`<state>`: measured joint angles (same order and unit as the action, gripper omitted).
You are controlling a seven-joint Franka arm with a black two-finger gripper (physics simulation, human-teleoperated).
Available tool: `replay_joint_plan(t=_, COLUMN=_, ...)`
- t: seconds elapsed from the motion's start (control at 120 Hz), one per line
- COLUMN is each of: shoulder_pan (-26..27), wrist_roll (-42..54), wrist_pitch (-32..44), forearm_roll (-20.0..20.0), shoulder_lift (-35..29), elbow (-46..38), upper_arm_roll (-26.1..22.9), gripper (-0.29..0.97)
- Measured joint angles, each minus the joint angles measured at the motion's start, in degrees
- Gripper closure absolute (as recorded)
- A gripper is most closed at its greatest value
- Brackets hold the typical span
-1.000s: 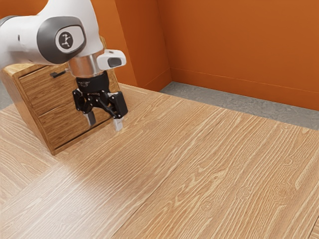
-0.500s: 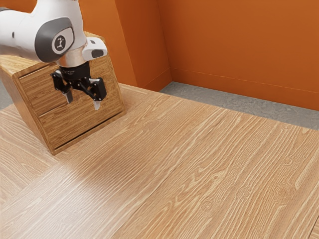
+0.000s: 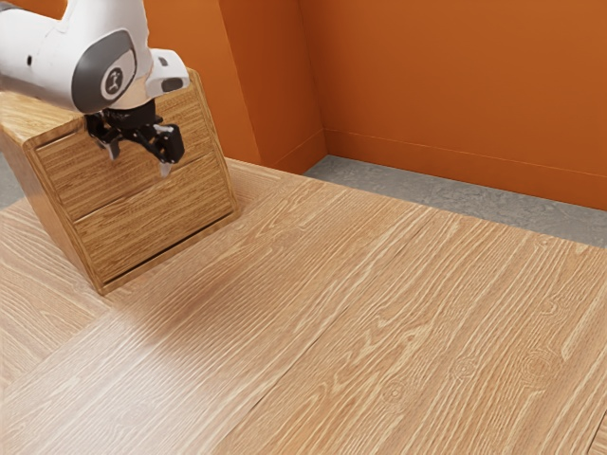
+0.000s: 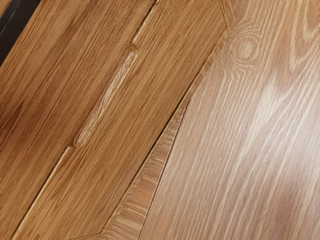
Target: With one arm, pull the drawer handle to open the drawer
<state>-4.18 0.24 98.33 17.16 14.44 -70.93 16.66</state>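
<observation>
1. Our gripper (image 3: 140,161) hangs in front of the upper drawer (image 3: 76,175) of the wooden cabinet (image 3: 57,242), which stands on the table (image 3: 379,313) toward the exterior view's left. The fingers stand spread apart with nothing visibly pinched between them, so we read the gripper as released.
2. From the side, the handle is hidden behind our hand, so we cannot tell whether it lies between the fingers or beside them. A dark strip (image 4: 12,20) at the corner of the wrist view may be part of it, but we cannot be sure.
3. If we close with the handle off-centre, the fingers could meet on air or catch only one end, then slip off once we pull.
4. The fingertips sit close to the drawer front. Pressing in further could jam them against the wood and shove the cabinet.
5. The cabinet sits turned on the table. A pull that does not follow the drawer's travel could bind it or drag the whole cabinet along.
6. The lower drawer (image 3: 156,223) lies just below, and both fronts look flush. Reaching too low would miss the handle entirely.
</observation>
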Motion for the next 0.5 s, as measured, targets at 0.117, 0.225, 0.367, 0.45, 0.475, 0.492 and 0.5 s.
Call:
replay_joint_plan(t=0.117, shoulder_pan=-0.14, wrist_roll=1.85, wrist_pitch=0.93, forearm_roll=2.25, shoulder_lift=0.08, elbow=0.08, upper_arm_roll=0.02, gripper=0.0)
replay_joint_plan(t=0.225, shoulder_pan=0.3, wrist_roll=4.12, wrist_pitch=1.81, forearm_roll=4.47, shoulder_lift=0.25, elbow=-0.11, upper_arm_roll=-1.1, gripper=0.0)
replay_joint_plan(t=0.367, shoulder_pan=0.94, wrist_roll=6.88, wrist_pitch=4.25, forearm_roll=9.22, shoulder_lift=0.92, elbow=-0.96, upper_arm_roll=-1.99, gripper=0.0)
replay_joint_plan(t=0.45, shoulder_pan=1.25, wrist_roll=8.3, wrist_pitch=5.26, forearm_roll=10.93, shoulder_lift=0.97, elbow=-0.98, upper_arm_roll=-2.06, gripper=0.0)
replay_joint_plan(t=0.475, shoulder_pan=1.31, wrist_roll=8.69, wrist_pitch=5.5, forearm_roll=11.24, shoulder_lift=1.01, elbow=-0.98, upper_arm_roll=-2.07, gripper=0.0)
replay_joint_plan(t=0.492, shoulder_pan=1.36, wrist_roll=8.94, wrist_pitch=5.64, forearm_roll=11.41, shoulder_lift=1.04, elbow=-1.01, upper_arm_roll=-2.07, gripper=0.0)
replay_joint_plan(t=0.5, shoulder_pan=1.39, wrist_roll=9.06, wrist_pitch=5.71, forearm_roll=11.49, shoulder_lift=1.06, elbow=-1.02, upper_arm_roll=-2.07, gripper=0.0)
